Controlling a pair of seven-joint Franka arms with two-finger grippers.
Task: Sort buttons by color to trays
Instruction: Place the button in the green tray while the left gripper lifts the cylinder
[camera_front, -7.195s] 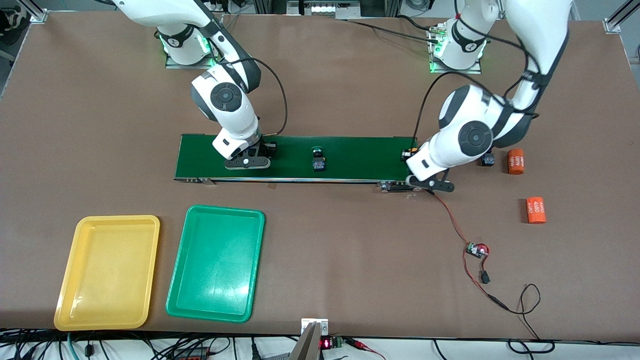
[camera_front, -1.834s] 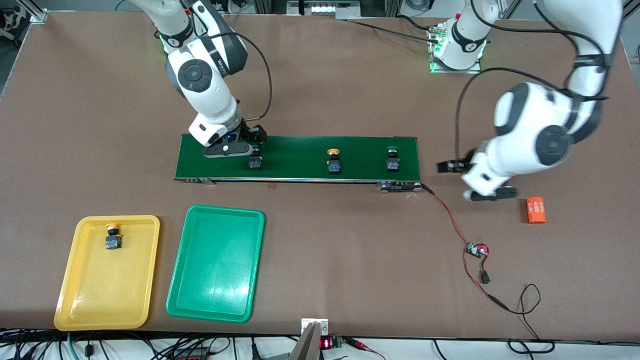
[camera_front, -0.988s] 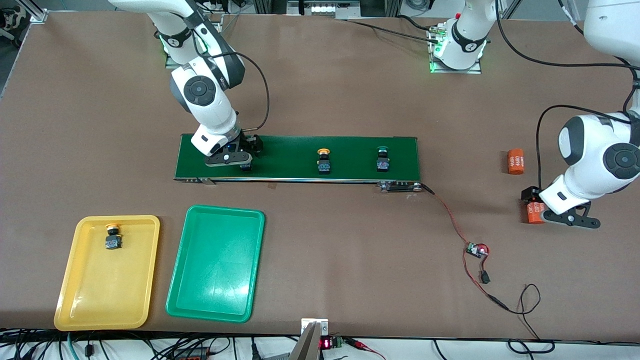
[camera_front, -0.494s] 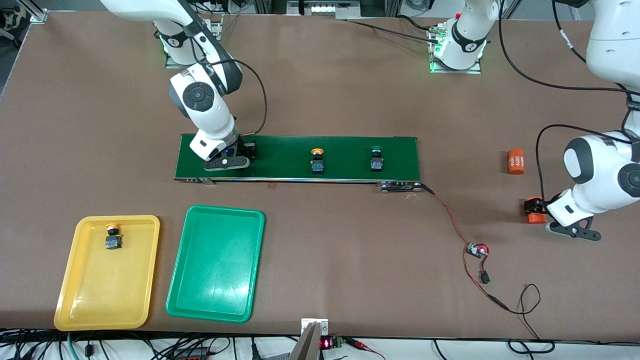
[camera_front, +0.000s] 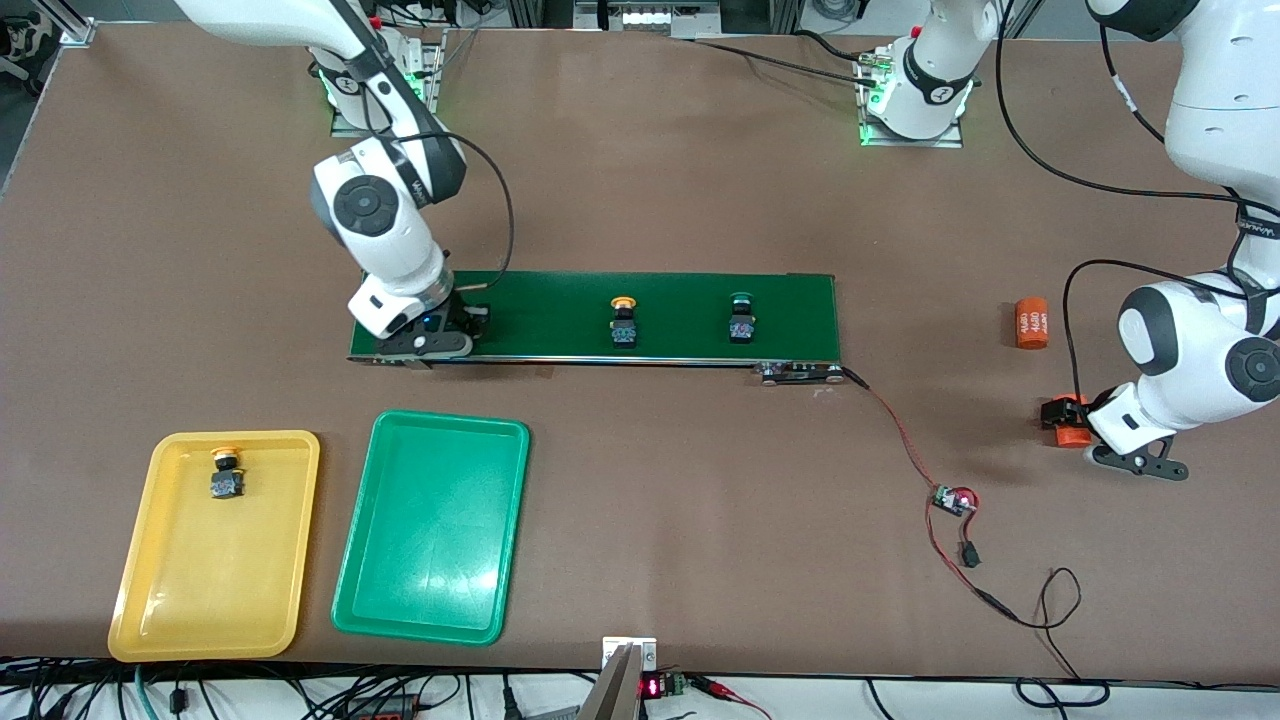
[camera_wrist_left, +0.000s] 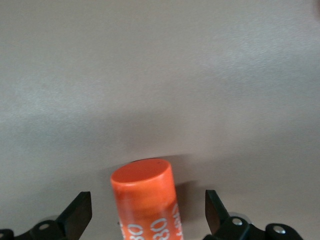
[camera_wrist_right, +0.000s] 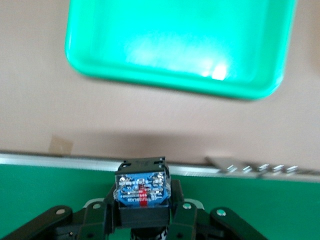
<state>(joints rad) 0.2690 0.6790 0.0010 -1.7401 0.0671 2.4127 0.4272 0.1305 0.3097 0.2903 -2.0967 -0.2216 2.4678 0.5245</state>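
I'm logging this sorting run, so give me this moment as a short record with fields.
right gripper: shut on button, over the conveyor belt at the right arm's end
left gripper: open around orange cylinder on the table
yellow tray: holds one yellow-capped button
green tray: holds no buttons
on belt: yellow-capped button, green-capped button
second orange cylinder: on the table, untouched

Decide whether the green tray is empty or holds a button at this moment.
Empty. The green tray shows only its bare, glossy floor; the one button already sorted lies in the yellow tray beside it.
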